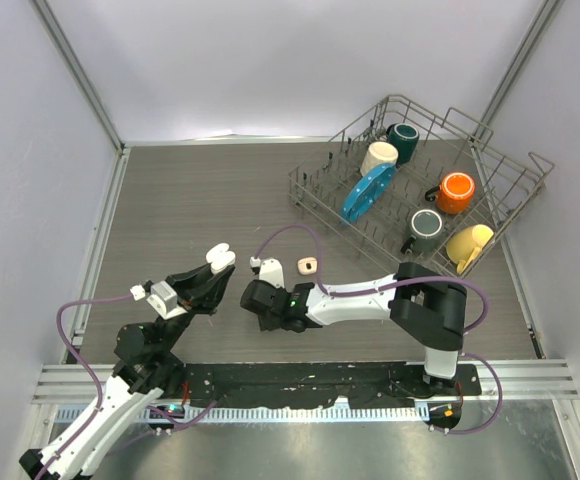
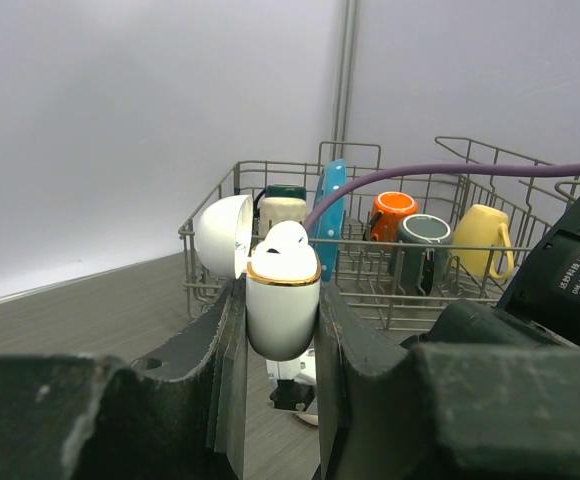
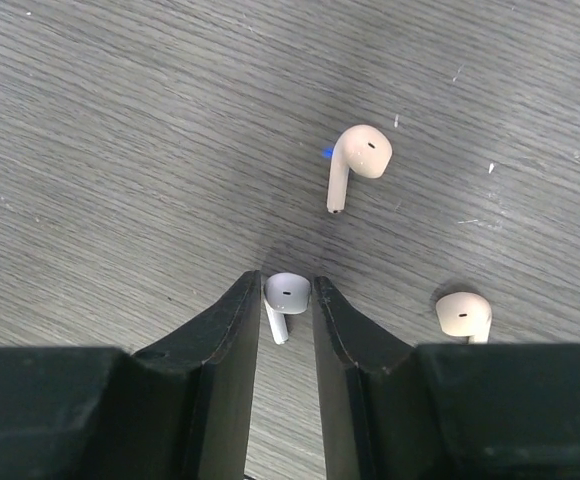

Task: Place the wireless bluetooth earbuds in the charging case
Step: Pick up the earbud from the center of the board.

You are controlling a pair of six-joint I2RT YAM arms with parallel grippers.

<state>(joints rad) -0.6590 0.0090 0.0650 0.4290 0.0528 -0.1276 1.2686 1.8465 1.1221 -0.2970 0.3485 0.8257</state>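
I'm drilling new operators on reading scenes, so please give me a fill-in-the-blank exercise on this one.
1. The left gripper holds the charging case with its lid ____.
2. The earbud between the right gripper's jaws is coloured ____.
3. The number of peach earbuds lying loose on the table is ____.
Missing words: open; white; two.

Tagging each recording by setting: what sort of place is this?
Probably a lab robot cell, not a home: plain white panel walls box in a grey wood-grain tabletop, with a wire dish rack of mugs.
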